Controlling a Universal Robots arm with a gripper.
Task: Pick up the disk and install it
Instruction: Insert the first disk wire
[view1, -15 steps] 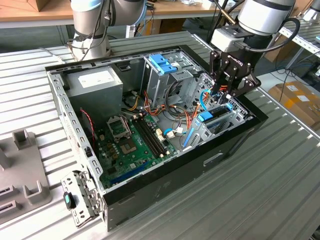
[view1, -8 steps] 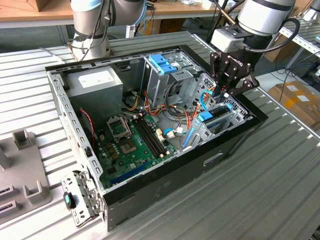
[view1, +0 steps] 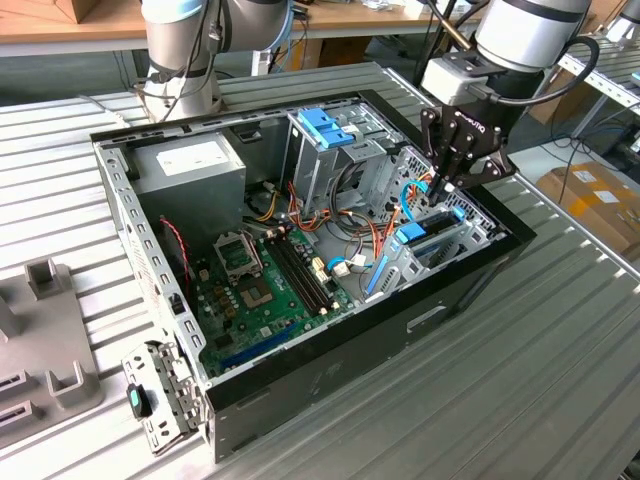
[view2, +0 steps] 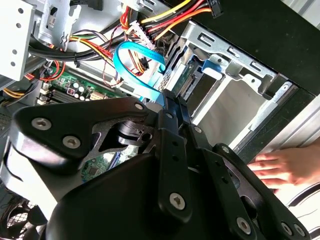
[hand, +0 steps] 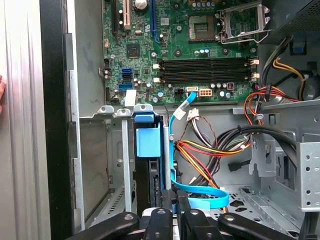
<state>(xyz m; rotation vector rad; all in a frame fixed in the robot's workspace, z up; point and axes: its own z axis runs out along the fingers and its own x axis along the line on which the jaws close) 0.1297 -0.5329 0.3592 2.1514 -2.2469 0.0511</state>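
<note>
**Now the disk stands in its slot**

The disk (hand: 148, 137) in its light-blue frame stands on edge in the metal drive cage (hand: 95, 150) inside the open computer case (view1: 330, 370). The gripper (view1: 438, 192) hangs just above it, its fingers pressed together.

Gripper (view1: 446, 188) close above disk (view1: 412, 236)
</note>
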